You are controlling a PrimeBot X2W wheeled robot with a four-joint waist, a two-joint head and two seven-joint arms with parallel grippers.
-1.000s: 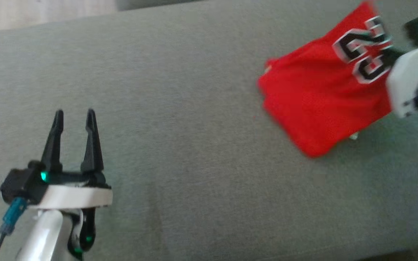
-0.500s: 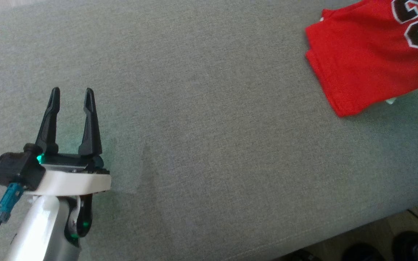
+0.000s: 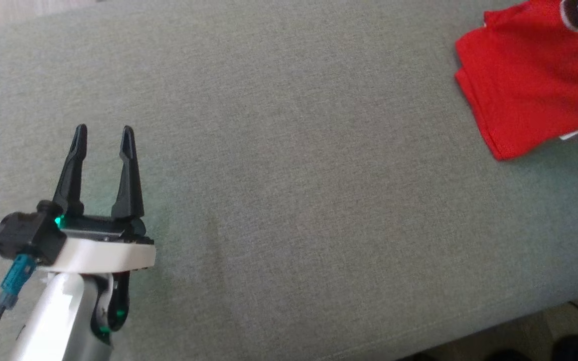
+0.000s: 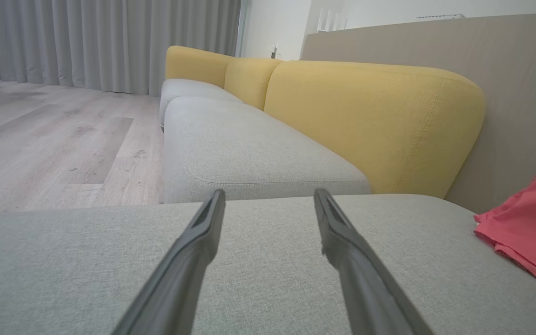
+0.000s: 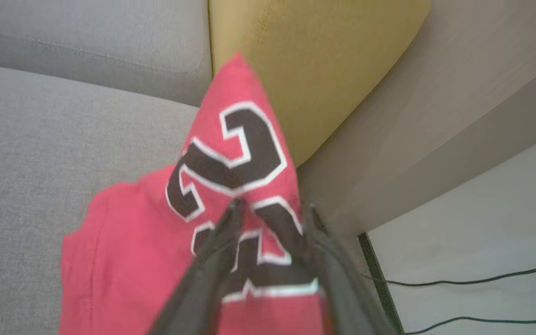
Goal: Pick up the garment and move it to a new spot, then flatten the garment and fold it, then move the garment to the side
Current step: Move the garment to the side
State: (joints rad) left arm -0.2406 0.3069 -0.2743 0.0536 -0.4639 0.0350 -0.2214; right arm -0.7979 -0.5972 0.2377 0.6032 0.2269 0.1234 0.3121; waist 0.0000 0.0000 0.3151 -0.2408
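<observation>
Grey woven sofa seat (image 3: 294, 190) spreads across the head view, nearly bare now. The red mesh jersey with black-and-white numerals (image 3: 525, 85) sits in the upper right corner, cut off by the frame edge, where a second ago it lay nearer the middle. Part of that shift is the camera turning, since the whole picture has slid.

In the right wrist view my right gripper (image 5: 272, 209) has its two dark fingers a little apart over the numerals. Cloth lies between them, with the mustard-yellow back cushion (image 5: 314, 56) just beyond. The blur keeps me from telling whether they pinch the fabric or have let it go.

My left gripper (image 3: 103, 131) hovers at the lower left of the head view, fingers spread wide, holding nothing, well apart from the jersey.

Layered edges show along the jersey's left side, so I judge it is folded and already at the side, and the last step is nearly done. What remains is to release it cleanly without dragging a layer loose.
</observation>
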